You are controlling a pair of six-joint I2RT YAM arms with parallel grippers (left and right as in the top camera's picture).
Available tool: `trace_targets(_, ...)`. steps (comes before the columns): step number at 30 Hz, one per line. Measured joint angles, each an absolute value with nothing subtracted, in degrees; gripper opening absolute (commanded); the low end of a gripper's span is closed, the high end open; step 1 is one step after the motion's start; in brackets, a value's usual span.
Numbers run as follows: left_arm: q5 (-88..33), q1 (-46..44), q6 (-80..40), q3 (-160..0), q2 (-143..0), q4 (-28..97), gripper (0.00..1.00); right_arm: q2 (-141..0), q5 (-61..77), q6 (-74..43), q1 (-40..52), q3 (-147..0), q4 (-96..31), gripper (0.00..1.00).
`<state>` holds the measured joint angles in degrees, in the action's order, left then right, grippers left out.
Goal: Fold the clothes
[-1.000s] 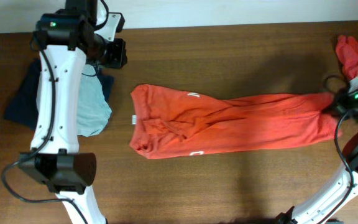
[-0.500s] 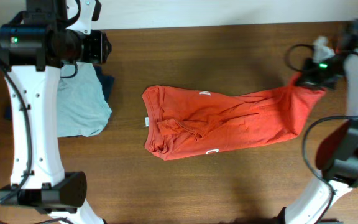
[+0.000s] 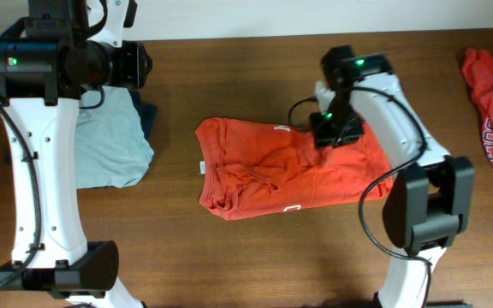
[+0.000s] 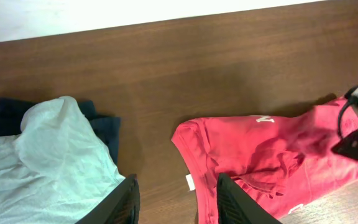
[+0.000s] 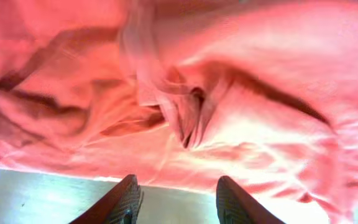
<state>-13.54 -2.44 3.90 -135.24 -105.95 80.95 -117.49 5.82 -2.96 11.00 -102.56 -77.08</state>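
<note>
Over the last second the right gripper (image 5: 176, 198) has swept leftward, doubling the orange-red T-shirt (image 3: 272, 175) over itself in the middle of the table (image 3: 255, 265). Its jaws now stand apart over the cloth; the left gripper (image 4: 176, 199) hangs parted and empty. We should lift straight up so the fold stays flat.

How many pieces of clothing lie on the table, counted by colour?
Orange-red: 2, the middle shirt and the right-edge shirt
Pale grey-green: 1, the pale garment
Dark navy: 1, the navy garment, mostly under the pale one
Total: 4
</note>
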Motion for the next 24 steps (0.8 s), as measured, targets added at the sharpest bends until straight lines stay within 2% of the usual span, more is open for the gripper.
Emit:
trace_targets(6, -13.54, -2.44, 3.90, -135.26, -105.95, 80.38, 0.41, -117.49, 4.84, -2.87, 14.63, -102.41, -79.33, 0.53)
trace_targets(10, -13.47, -2.44, 3.90, -135.26, -105.95, 80.34, 0.41, -117.47, 3.64, -4.16, 13.82, -102.39, -76.93, 0.52)
trace_targets(11, -13.41, -2.44, 3.90, -135.26, -105.95, 80.34, 0.41, -117.47, 3.70, -4.43, 12.88, -102.39, -75.68, 0.47)
trace_targets(14, -13.19, -2.44, 3.90, -135.26, -105.95, 80.34, 0.41, -117.47, 4.47, -5.13, 8.01, -102.39, -72.75, 0.44)
trace_targets(18, -13.08, -2.44, 3.90, -135.24, -105.95, 80.31, 0.41, -117.62, 5.43, -5.54, 1.04, -102.39, -71.22, 0.24)
trace_targets(24, -13.08, -2.44, 3.90, -135.26, -105.95, 80.09, 0.41, -120.77, 8.49, -5.93, -2.96, -101.80, -67.22, 0.15)
